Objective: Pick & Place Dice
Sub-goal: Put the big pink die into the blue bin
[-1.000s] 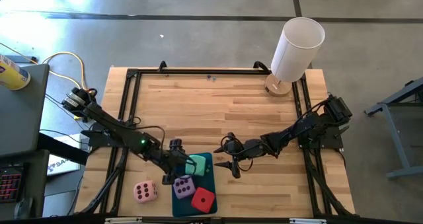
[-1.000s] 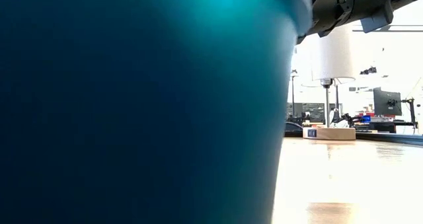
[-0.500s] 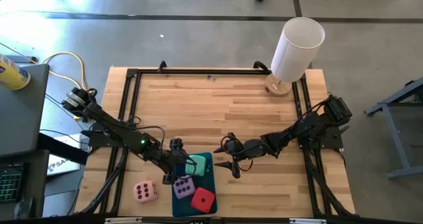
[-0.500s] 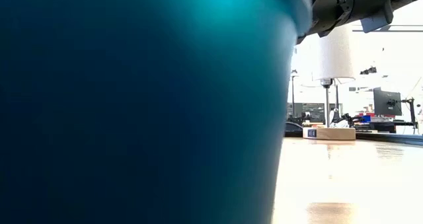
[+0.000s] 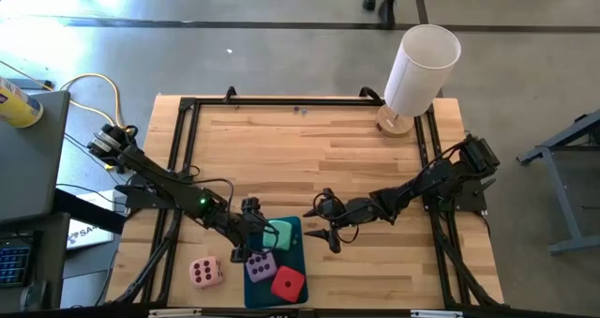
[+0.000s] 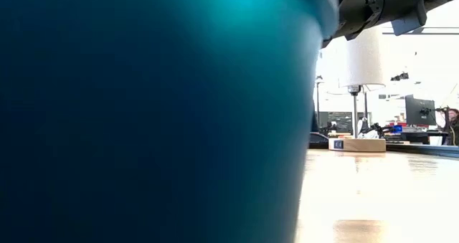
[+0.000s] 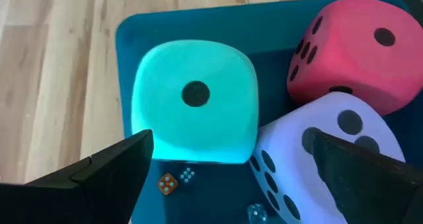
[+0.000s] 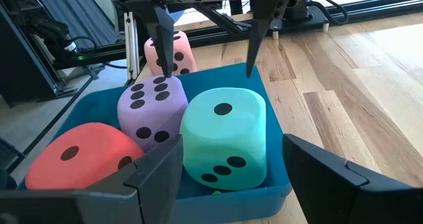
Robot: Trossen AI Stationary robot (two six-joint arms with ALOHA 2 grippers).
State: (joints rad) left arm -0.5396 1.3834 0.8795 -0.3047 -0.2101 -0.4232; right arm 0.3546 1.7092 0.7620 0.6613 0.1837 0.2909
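A flat teal tray (image 5: 292,232) sits on the wooden table (image 5: 309,149). Three big soft dice are in it. The mint green die (image 8: 225,145) sits in the tray on the side by the right gripper (image 5: 318,234). It shows one dot on top. The purple die (image 8: 151,108) sits right next to it, touching it. The red die (image 8: 82,154) sits beside the purple one, farther from both grippers. A few tiny dice (image 7: 176,180) also lie on the tray floor by the green die.

The pale pink die (image 5: 205,271) is not in the tray. It sits on the wood just past the tray's edge, on the left gripper's side.

The left gripper (image 5: 251,243) hangs just above the tray, over the green and purple dice. Its fingers (image 8: 162,36) are spread wide and hold nothing.

The right gripper waits just beside the tray's other side. Its fingers are apart too, and nothing is between them.

A white lamp (image 5: 417,69) stands at the far corner of the table, well away from both grippers.
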